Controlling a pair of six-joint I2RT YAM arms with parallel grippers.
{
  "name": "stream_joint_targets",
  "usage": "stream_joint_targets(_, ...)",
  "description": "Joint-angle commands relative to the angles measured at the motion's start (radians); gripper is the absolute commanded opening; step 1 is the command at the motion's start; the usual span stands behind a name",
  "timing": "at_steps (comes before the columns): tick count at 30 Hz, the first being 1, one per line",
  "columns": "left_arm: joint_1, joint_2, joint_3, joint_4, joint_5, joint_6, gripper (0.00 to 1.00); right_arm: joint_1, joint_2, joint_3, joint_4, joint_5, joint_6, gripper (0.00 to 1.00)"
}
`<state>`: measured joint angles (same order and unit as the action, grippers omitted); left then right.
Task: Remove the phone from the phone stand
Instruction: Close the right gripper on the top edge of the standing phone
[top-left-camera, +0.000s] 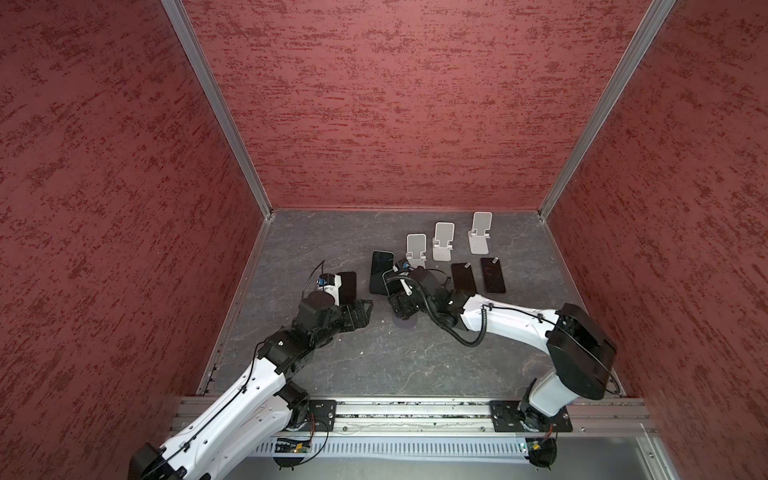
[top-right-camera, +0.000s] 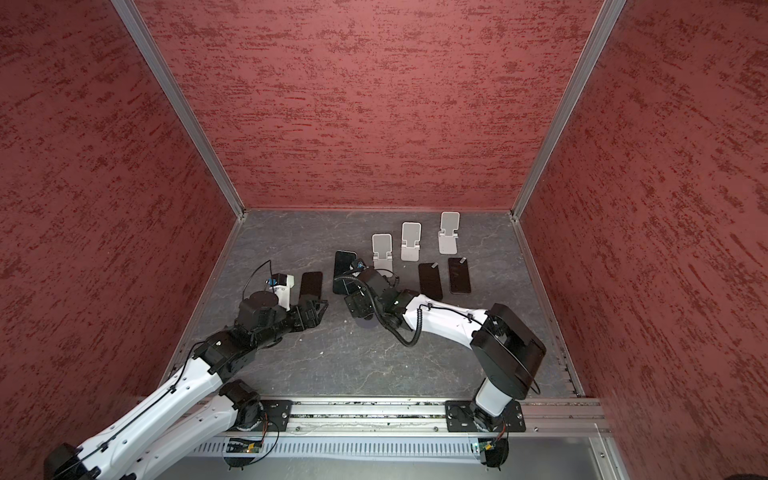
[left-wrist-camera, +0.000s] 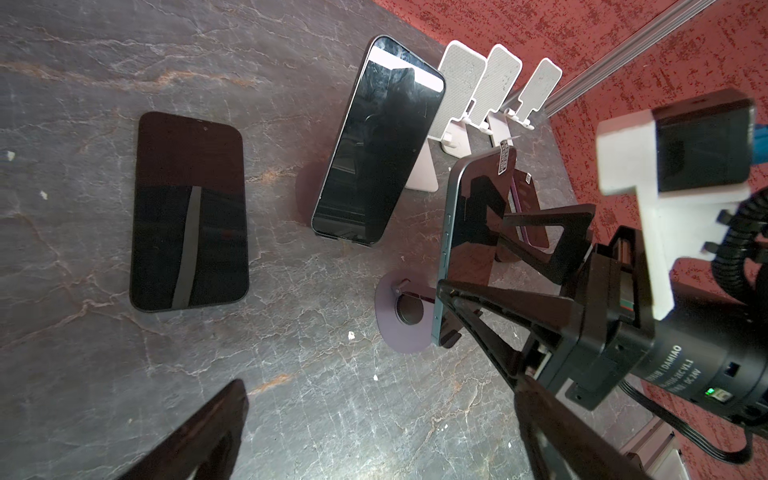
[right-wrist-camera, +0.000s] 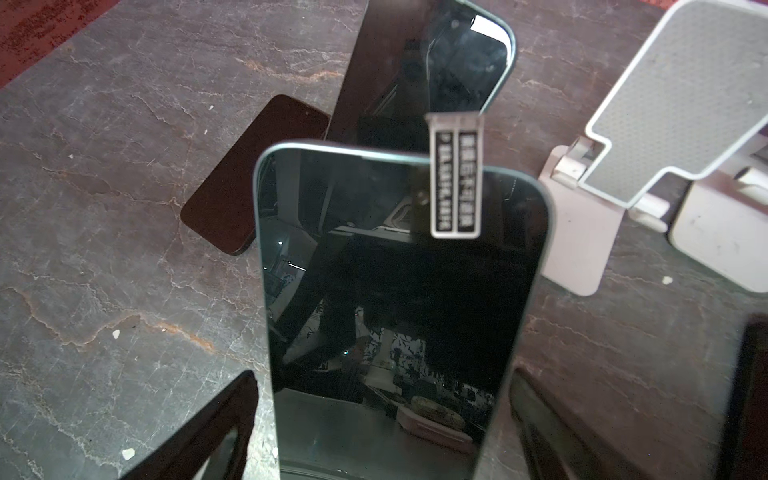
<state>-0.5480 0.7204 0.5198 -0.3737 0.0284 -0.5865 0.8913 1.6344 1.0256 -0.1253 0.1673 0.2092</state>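
nearest the base rail, the left tool hangs over the tabletop with its fingers wide apart and nothing between them. just beyond, the right tool straddles the teal-edged phone, a finger at each long edge; whether they press on it i cannot tell. the phone stands tilted with its lower end at the round purple stand, so i judge this lift not yet done. farther out, a lone flat phone and a pair of flat phones lie on the tabletop, while a larger phone leans on a pink stand, likely left to do. at the back, three white stands are bare.
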Motion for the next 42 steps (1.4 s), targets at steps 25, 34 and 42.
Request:
stream_joint_targets(25, 0.042, 0.024, -0.027, 0.053, 0.059, 0.025, 1.0, 0.037, 0.054, 0.07, -0.045, 0.131, 0.085, 0.73)
stream_joint_targets(34, 0.043, 0.027, -0.024, 0.052, 0.063, 0.024, 1.0, 0.037, 0.022, 0.063, -0.02, 0.125, 0.076, 0.67)
stream_joint_targets(42, 0.044, 0.027, -0.02, 0.05, 0.063, 0.025, 1.0, 0.037, -0.019, 0.068, -0.004, 0.117, 0.067, 0.66)
